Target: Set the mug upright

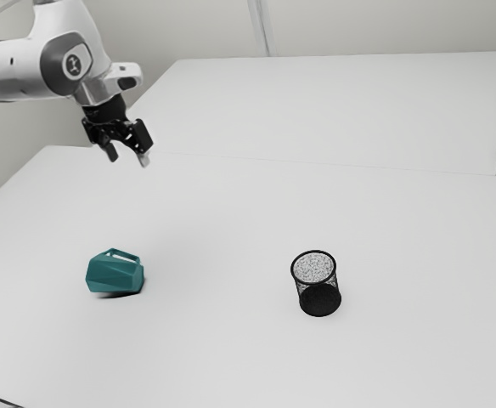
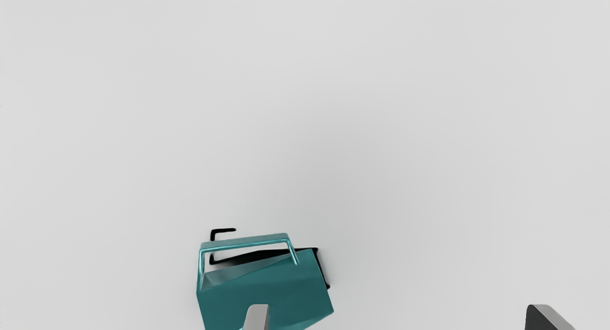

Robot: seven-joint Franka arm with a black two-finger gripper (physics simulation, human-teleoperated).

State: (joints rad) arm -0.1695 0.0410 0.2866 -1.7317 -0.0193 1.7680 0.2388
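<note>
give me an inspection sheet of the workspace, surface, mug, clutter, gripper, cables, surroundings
surface: white tabletop, plain, with soft shadows
job's things: teal mug lying on its side, not yet upright; its angular handle stands off the body
clutter: black mesh holder, standing, well apart from the mug, toward the exterior view's right
gripper: gripper above the table, jaws apart, nothing held
cables: thin dark line at the exterior view's lower-left corner; cannot tell whether cable or edge
surroundings: large white surface behind the table, pale walls beyond
</note>
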